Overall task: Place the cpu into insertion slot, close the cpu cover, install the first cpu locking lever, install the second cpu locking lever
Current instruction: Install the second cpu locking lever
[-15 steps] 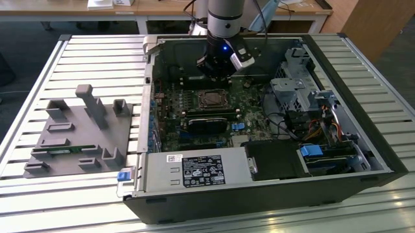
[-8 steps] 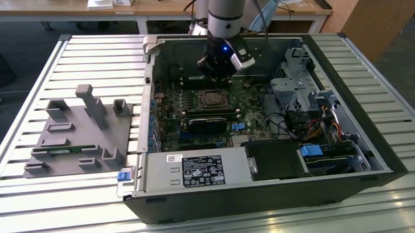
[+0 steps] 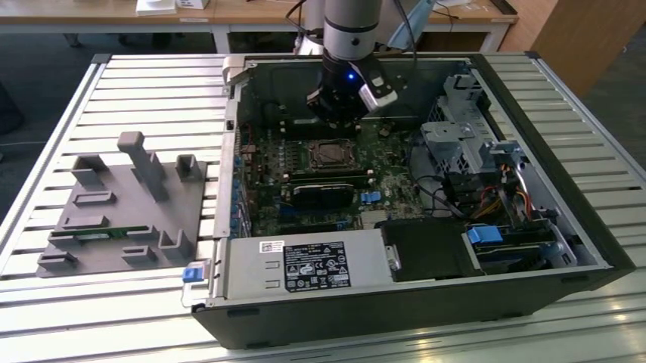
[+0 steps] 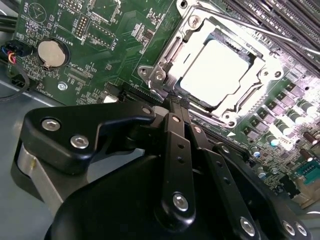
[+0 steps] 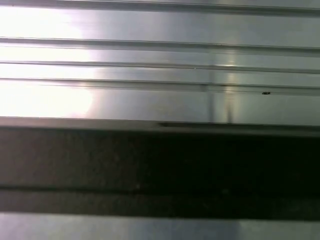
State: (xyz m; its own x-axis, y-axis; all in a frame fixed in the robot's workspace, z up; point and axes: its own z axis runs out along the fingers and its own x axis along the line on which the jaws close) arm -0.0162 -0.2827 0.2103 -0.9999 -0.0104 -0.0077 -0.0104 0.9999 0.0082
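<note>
The gripper (image 4: 172,107) has its 2 fingers (image 4: 176,150) pressed together, holding nothing. Just beyond the fingertips, the cpu (image 4: 216,70) sits in its socket, framed by the closed cpu cover (image 4: 170,55).

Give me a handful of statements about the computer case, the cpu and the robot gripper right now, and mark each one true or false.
1. The cpu sits in its socket. True.
2. The cpu cover lies down around the cpu. True.
3. The gripper is carrying the cpu. False: it holds nothing, its tips pointing at the cover's edge.
4. The computer case has its side panel on. False: it lies open, the motherboard exposed.
5. A grey fixture lies beside the case, on the exterior view's left. True.
</note>
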